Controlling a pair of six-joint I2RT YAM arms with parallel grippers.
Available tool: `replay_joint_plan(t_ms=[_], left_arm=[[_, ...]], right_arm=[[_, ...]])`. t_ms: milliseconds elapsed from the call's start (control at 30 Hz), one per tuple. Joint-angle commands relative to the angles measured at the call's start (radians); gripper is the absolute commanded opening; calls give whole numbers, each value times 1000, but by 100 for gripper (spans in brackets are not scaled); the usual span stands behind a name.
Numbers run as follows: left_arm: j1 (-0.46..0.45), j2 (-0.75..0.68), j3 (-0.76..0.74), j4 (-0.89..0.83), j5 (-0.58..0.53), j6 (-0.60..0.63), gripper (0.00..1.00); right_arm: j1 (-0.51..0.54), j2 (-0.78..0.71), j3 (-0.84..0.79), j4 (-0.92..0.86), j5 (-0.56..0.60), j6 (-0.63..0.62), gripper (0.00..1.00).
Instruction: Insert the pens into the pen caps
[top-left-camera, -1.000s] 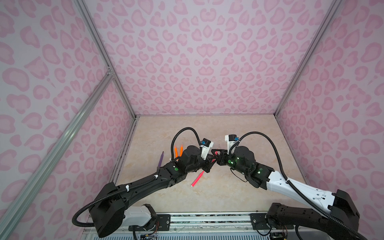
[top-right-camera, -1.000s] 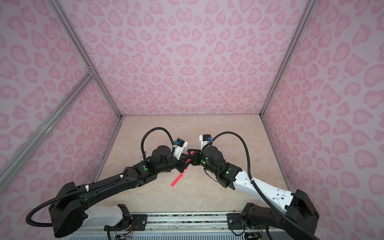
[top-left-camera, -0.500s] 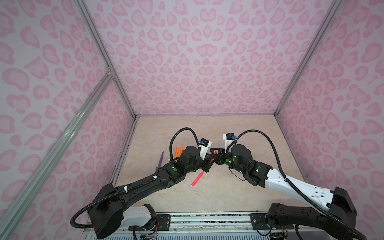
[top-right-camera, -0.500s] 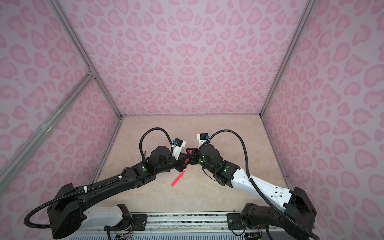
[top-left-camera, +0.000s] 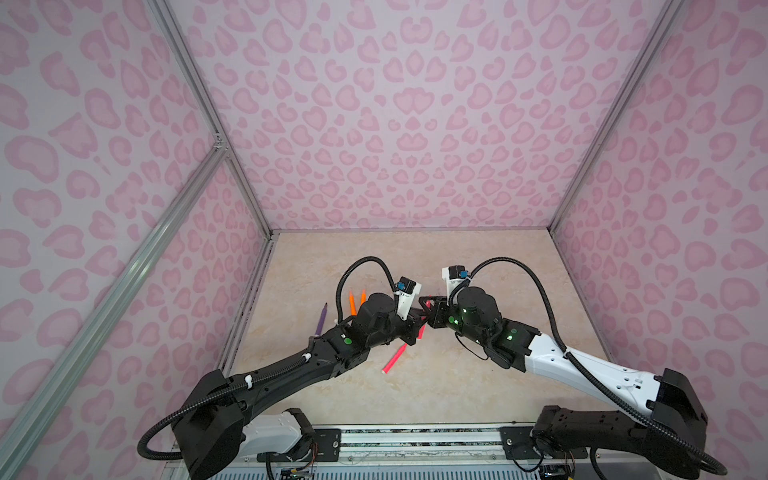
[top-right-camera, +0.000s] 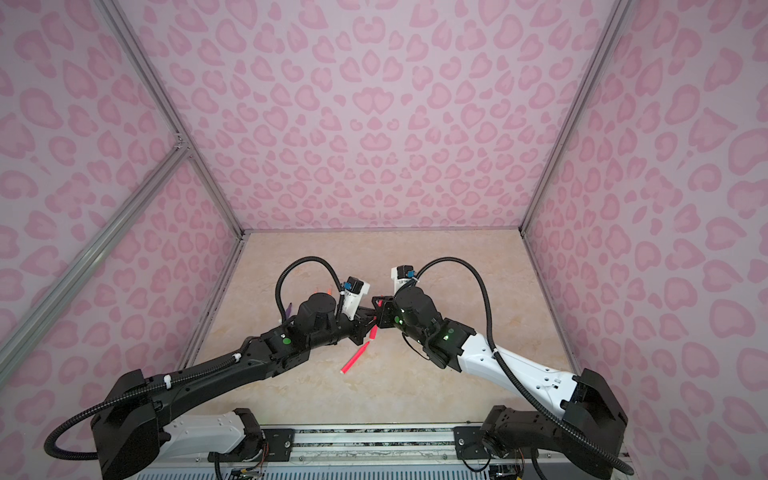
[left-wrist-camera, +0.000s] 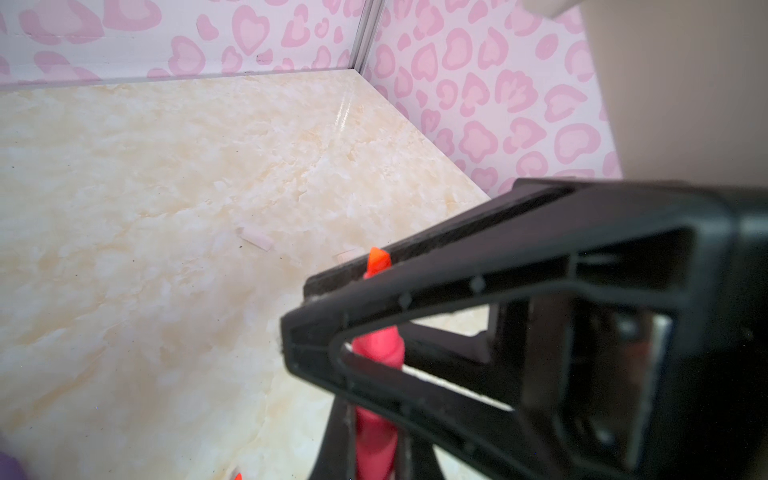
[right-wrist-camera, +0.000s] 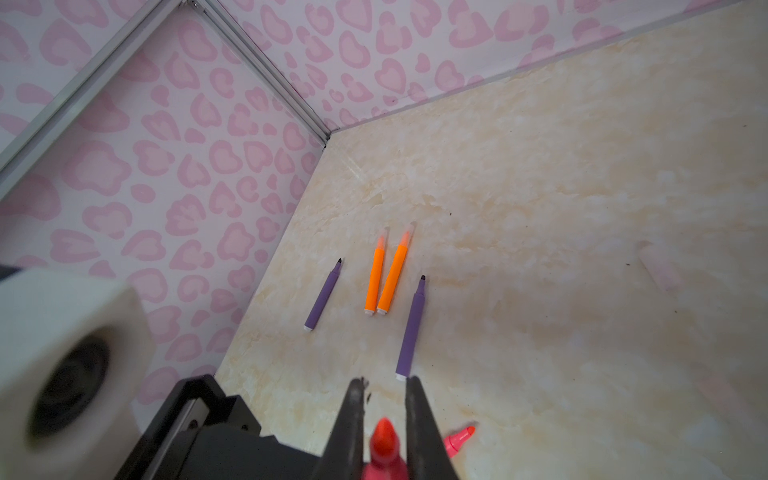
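The left claw (top-left-camera: 417, 325) and right claw (top-left-camera: 428, 308) meet at a raised pink pen (top-left-camera: 422, 331), a loose pink pen (top-left-camera: 393, 358) lying near.

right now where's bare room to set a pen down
Bare: the table strip along the back wall; the front strip between the loose pink pen and the rail. Crowded: the left side, with purple pens and orange pens, and the middle, where left gripper and right gripper meet by faint caps.
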Motion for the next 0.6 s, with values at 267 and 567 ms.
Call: replay_joint_plan(t_ms=[267, 567], left_arm=[[52, 28, 6, 22, -106, -77, 3], [141, 39, -11, -62, -177, -171, 3]], right_arm=[[-30, -176, -106, -44, 186, -16, 76], [-232, -285, -219, -99, 225, 13, 64]])
